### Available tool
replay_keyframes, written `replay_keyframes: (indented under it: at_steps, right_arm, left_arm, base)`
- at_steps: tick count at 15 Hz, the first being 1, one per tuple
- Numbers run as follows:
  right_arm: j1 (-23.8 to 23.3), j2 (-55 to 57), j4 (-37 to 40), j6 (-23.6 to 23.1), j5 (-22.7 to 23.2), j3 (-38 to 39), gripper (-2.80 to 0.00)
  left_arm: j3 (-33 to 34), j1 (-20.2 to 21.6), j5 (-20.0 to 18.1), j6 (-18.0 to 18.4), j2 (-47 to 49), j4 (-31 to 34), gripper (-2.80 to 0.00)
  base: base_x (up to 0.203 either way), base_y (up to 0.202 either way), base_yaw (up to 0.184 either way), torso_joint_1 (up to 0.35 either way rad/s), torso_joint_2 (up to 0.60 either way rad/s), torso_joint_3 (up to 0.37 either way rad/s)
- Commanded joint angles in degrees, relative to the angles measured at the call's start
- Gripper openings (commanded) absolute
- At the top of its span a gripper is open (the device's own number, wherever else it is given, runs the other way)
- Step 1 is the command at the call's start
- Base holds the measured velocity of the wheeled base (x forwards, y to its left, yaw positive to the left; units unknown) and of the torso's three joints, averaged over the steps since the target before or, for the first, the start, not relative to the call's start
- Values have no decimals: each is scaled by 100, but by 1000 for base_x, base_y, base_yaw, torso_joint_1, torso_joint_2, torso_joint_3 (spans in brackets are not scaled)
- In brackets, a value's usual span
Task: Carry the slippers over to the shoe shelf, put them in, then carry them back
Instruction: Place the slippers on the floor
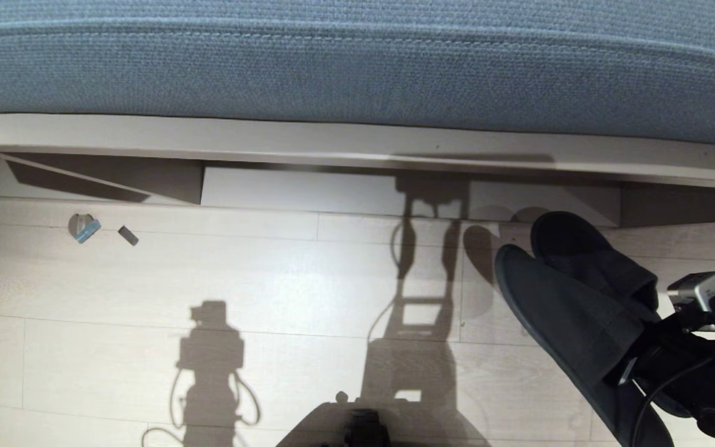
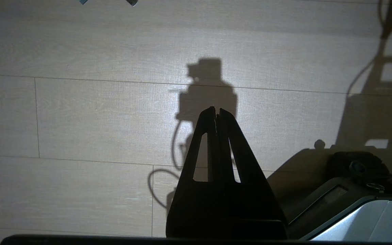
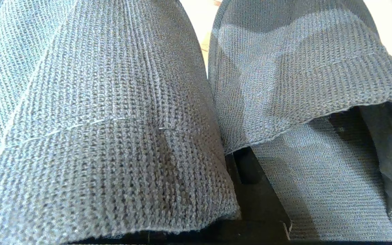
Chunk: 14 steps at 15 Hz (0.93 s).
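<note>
The two dark slippers (image 1: 568, 310) hang side by side, toes pointing toward the unit, a little above the pale floor at the right. My right gripper (image 1: 634, 366) is shut on their inner edges. In the right wrist view the knit toe bands (image 3: 114, 102) fill the frame. One black finger (image 3: 257, 177) shows between the slippers; the other is hidden under the fabric. The shoe shelf (image 1: 301, 192) is the low opening under a taupe ledge, with a pale board inside, just beyond the slippers' toes. My left gripper (image 2: 216, 109) hangs shut and holds nothing over bare floor.
A blue-grey cushion (image 1: 357, 62) lies on top of the taupe ledge. Two small bits, one blue (image 1: 87, 228) and one grey (image 1: 128, 236), lie on the floor at the left. My base (image 1: 364, 428) shows at the bottom edge.
</note>
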<state>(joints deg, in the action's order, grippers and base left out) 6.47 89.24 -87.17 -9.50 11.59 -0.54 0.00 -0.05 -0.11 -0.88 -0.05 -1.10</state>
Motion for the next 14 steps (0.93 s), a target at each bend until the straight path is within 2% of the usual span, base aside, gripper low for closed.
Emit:
replay_keyframes:
  at_steps: [1,4,7,10,14]
  right_arm:
    - [3,-211,23,0,37,54,-280]
    - [4,-722,368,5,66,-11,-280]
    - [1,-1566,1230,34,23,-183,-280]
    - [1,-2645,2729,66,-50,-561,-280]
    - [3,-3894,5590,232,92,-1418,-280]
  left_arm:
    - [44,4,2,0,-4,-5,-280]
    - [44,-4,2,0,-4,-5,-280]
    - [44,-4,2,0,-6,-5,-280]
    - [44,5,2,0,-7,-5,-280]
    - [44,3,2,0,-4,-5,-280]
  base:
    - [0,0,0,0,0,0]
    - [0,0,0,0,0,0]
    - [0,0,0,0,0,0]
    - [0,0,0,0,0,0]
    - [0,0,0,0,0,0]
